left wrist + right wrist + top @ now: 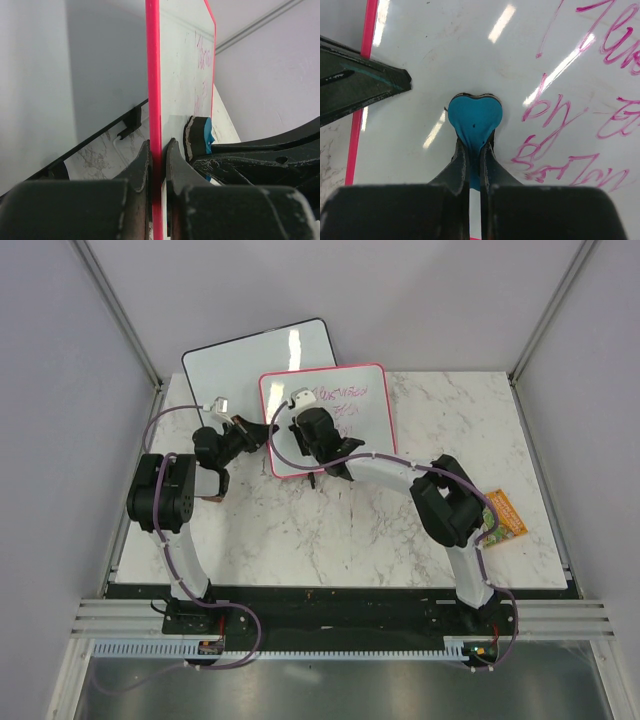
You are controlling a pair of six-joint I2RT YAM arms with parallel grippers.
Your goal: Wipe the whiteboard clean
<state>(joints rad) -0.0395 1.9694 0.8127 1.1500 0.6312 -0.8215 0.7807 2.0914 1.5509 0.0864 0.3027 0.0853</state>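
The whiteboard has a pink-red frame and purple handwriting. It stands tilted at the back of the marble table. My left gripper is shut on its left frame edge, with one finger on each side of it. My right gripper is over the board's left half. It is shut on a blue heart-shaped eraser and presses it on the white surface, left of the writing. The eraser's dark pad also shows in the left wrist view.
A larger black-framed whiteboard lies behind and left of the pink one, over the table's far edge. A colourful packet lies at the table's right edge. The left gripper's fingers show left of the eraser. Grey walls enclose the table.
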